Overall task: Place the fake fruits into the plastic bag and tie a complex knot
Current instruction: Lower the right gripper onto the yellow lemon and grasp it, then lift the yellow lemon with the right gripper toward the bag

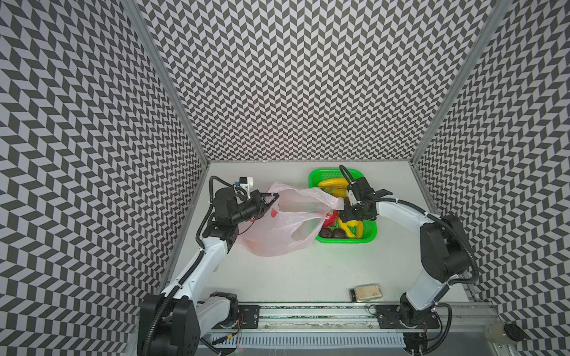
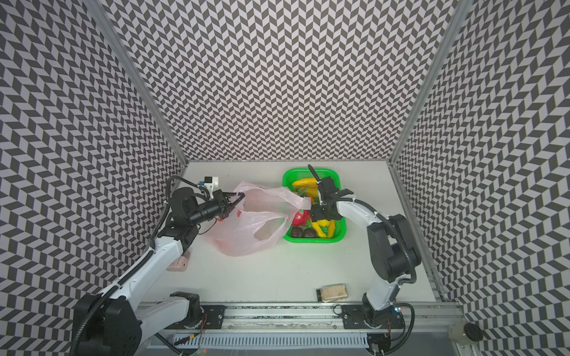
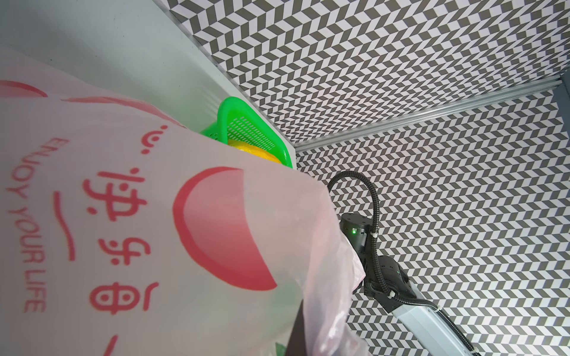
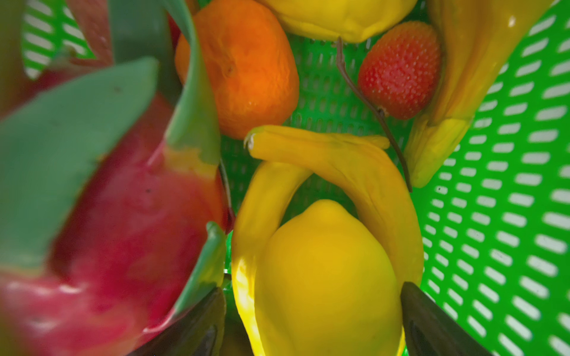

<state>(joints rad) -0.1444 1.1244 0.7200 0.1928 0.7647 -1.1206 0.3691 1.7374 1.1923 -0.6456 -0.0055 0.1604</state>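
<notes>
The task was judged to be at an early stage. In both top views the plastic bag (image 1: 287, 228) was seen left of centre. Its mouth was held up and open by the left gripper (image 1: 274, 196), which was clenched on the film at the bag's upper left. The bag's right corner was draped over the left edge of the green basket (image 1: 371, 235).

The fake fruits (image 1: 336, 229) lay gathered in that basket. In the right wrist view an orange (image 4: 243, 64), a strawberry (image 4: 401, 67), bananas (image 4: 354, 163) and a dragon fruit (image 4: 123, 231) were shown. The right gripper (image 4: 311, 289) was lowered among them with its jaws spread wide on either side of the lemon (image 4: 327, 271). A firm hold on the lemon could not be confirmed.

Whether any fruit already lay inside the bag could not be told, since the red patches seen through the film may have been print. Nearly all the loading was taken to remain, and the knot was not yet begun
</notes>
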